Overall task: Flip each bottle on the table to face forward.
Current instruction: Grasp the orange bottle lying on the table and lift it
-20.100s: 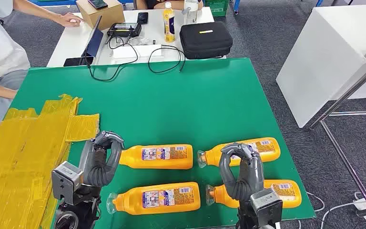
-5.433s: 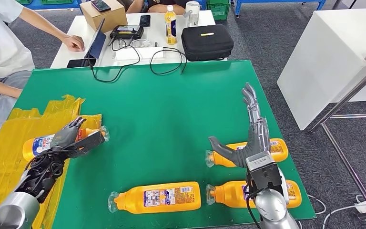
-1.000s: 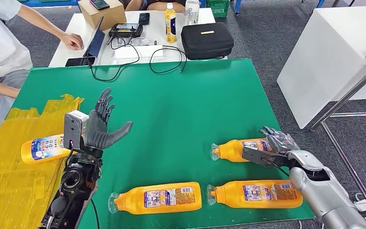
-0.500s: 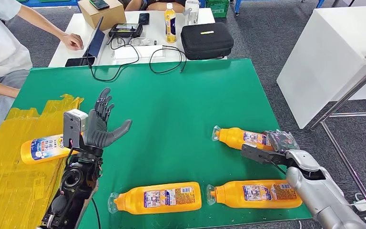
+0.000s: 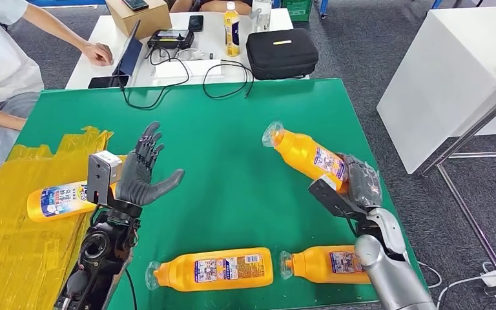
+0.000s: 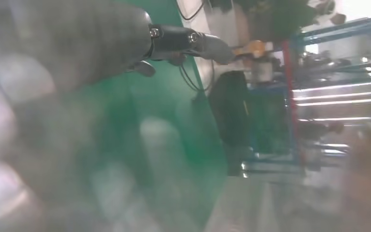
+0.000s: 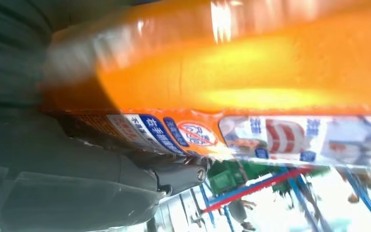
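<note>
Head view: right hand (image 5: 360, 183) fingers clamp raised orange bottle (image 5: 303, 154), label text unreadable; left hand (image 5: 139, 173) fingers apart.

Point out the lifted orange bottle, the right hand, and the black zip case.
Lifted orange plastic bottle (image 5: 303, 154), head view, body.
Right hand (image 5: 356, 184), head view, fingers around bottle base.
Black zip case (image 5: 279, 53), head view, lid.
</note>
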Motion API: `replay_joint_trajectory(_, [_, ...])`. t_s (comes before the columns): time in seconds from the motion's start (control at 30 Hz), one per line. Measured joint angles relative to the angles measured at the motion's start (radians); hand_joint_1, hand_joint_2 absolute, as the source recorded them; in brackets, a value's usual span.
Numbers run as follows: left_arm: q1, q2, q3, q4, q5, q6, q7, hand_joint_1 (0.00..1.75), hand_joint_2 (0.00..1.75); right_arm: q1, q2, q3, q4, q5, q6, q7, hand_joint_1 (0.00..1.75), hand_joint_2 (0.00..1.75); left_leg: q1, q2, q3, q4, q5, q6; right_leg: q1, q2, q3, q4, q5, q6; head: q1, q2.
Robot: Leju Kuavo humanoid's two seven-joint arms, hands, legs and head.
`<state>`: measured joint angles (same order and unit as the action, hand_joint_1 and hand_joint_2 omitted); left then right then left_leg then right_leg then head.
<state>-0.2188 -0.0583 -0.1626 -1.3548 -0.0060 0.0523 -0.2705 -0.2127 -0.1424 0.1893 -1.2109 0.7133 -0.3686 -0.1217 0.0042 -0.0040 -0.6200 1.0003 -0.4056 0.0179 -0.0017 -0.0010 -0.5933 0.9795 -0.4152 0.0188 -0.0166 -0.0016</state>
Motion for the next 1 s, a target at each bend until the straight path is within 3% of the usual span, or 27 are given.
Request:
replay_joint_trajectory(0.17, [0.005, 0.005, -0.020, -0.035, 0.016, -0.019, 0.009, 0.00, 1.75, 0.059, 0.095, -0.056, -0.115, -0.141, -0.029, -0.060, 1.75, 1.75, 0.000, 0.000, -0.001, 0.000, 0.000, 0.000, 0.000, 0.000, 0.000, 0.000, 0.000, 0.000, 0.000, 0.000])
replay_joint_trajectory(0.4, [0.006, 0.018, -0.045, -0.066, 0.077, -0.074, 0.031, 0.00, 1.75, 0.099, 0.159, -0.084, -0.193, -0.262, -0.003, -0.119, 1.74, 1.75, -0.001, 0.000, -0.001, 0.000, 0.000, 0.000, -0.001, 0.000, 0.000, 0.000, 0.000, 0.000, 0.000, 0.000])
replay_joint_trajectory(1.0, [-0.006, 0.038, -0.118, -0.105, 0.183, -0.134, 0.053, 0.00, 1.75, 0.061, 0.202, 0.024, -0.183, -0.274, 0.082, -0.122, 1.75, 1.75, 0.000, 0.000, -0.001, 0.000, 0.000, 0.000, 0.000, 0.000, -0.001, 0.000, 0.000, 0.000, 0.000, 0.000])
